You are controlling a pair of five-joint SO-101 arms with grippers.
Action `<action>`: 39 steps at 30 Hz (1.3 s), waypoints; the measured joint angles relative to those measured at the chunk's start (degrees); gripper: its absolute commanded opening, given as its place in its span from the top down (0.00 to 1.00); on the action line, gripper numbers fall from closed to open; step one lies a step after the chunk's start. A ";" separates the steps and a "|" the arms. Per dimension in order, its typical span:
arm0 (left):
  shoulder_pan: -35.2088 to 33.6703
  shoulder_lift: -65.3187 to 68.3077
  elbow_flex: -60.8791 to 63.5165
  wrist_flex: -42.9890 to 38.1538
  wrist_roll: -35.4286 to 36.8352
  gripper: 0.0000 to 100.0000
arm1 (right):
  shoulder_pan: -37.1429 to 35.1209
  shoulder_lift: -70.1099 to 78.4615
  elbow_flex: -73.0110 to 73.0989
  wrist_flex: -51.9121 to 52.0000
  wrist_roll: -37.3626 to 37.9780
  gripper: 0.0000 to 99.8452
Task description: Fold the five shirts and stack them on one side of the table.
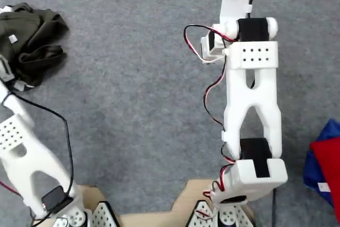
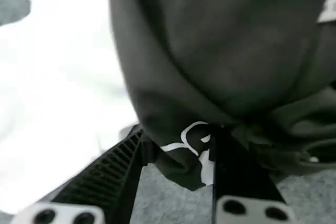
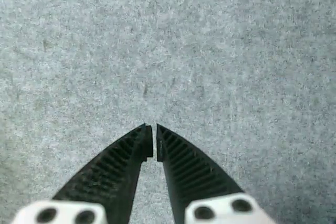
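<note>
The dark shirt (image 1: 32, 35) lies crumpled at the table's (image 1: 138, 104) far left corner. The left hand (image 2: 177, 145) has its jaws part open around a bunched fold of it. To do this step well, I would draw the cloth toward the table's middle and spread it flat before any fold. The right hand (image 3: 154, 135), over the table's far middle, has its jaws together on nothing. Red and blue shirts (image 1: 325, 166) sit at the table's right edge. A white tag (image 1: 13, 38) and white print (image 2: 195, 136) show; neither is legible.
</note>
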 measured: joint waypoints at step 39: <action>19.87 -29.10 -24.09 18.46 8.18 0.98 | 0.00 0.00 0.00 0.00 0.00 0.97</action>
